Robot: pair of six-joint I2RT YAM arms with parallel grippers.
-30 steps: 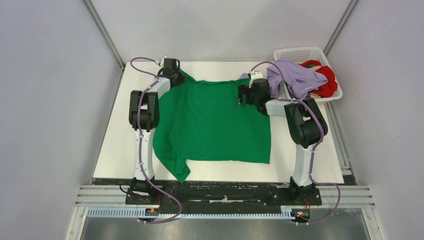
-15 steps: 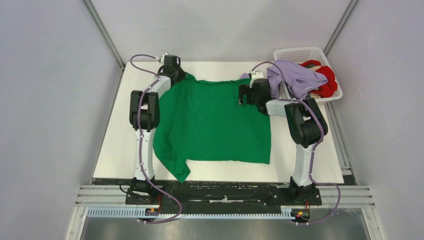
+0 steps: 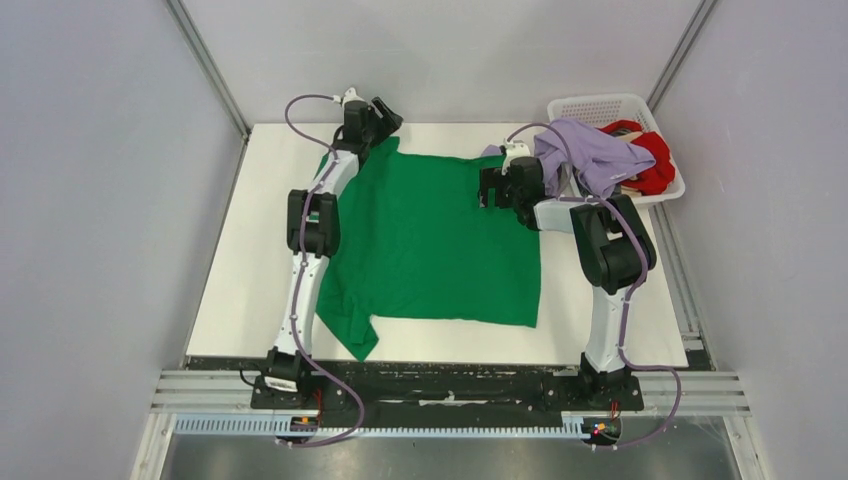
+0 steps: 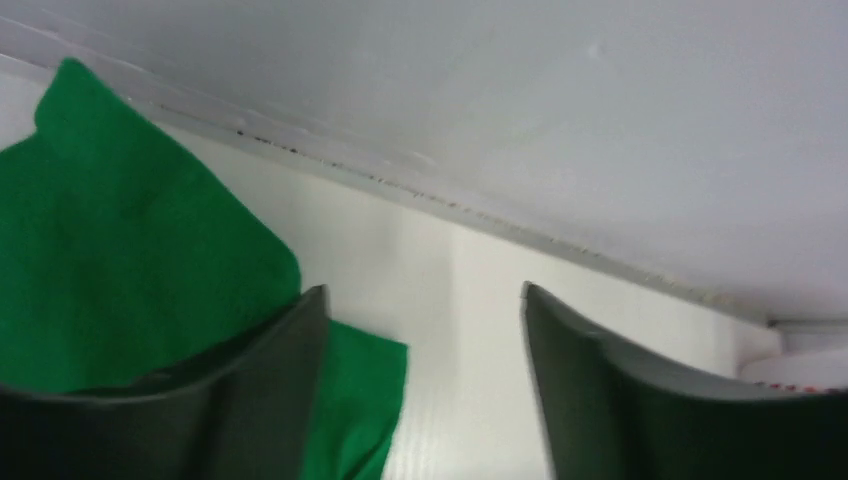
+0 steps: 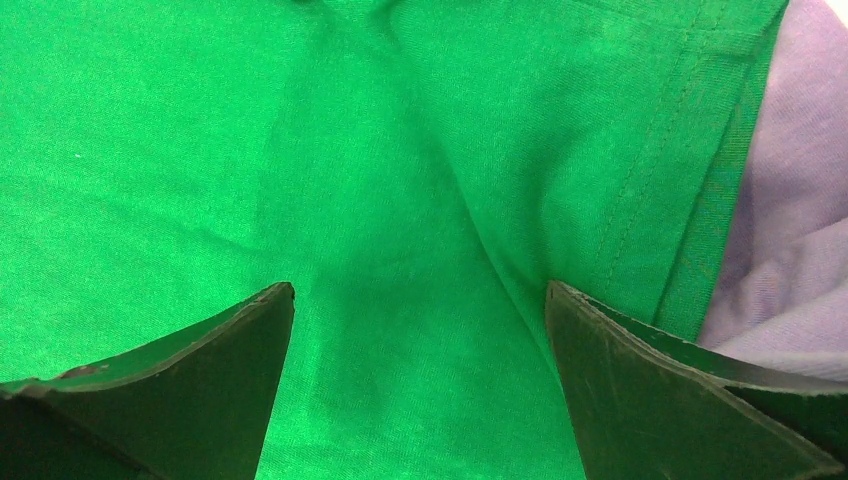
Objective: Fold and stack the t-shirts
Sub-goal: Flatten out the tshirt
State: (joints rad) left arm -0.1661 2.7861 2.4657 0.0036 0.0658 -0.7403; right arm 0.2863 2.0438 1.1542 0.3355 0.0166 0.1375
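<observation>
The left pincer (image 4: 420, 300) is spread wide with nothing in it. Bare white desk (image 4: 470, 330) and a bit of green cloth show between its jaws, and a far corner of the green t-shirt (image 4: 130, 250) lies just beside one jaw, partly under it. I judge it has just let go of that corner and is moving away.

The right pincer (image 5: 418, 292) is also spread wide and holds nothing. It hangs low over the green cloth by the stitched hem. Whether its tips touch the cloth I cannot tell.

The lavender t-shirt (image 5: 790, 250) lies just beside that hem. In the top view it drapes over the rim of the white lattice basket (image 3: 600, 104) at the desk's far right corner, and the red t-shirt (image 3: 657, 160) is inside the basket.

The green t-shirt lies open and nearly flat between the two arms, with one sleeve pointing to the near left. It seems laid out ready for a first fold, and nothing is folded or stacked yet.
</observation>
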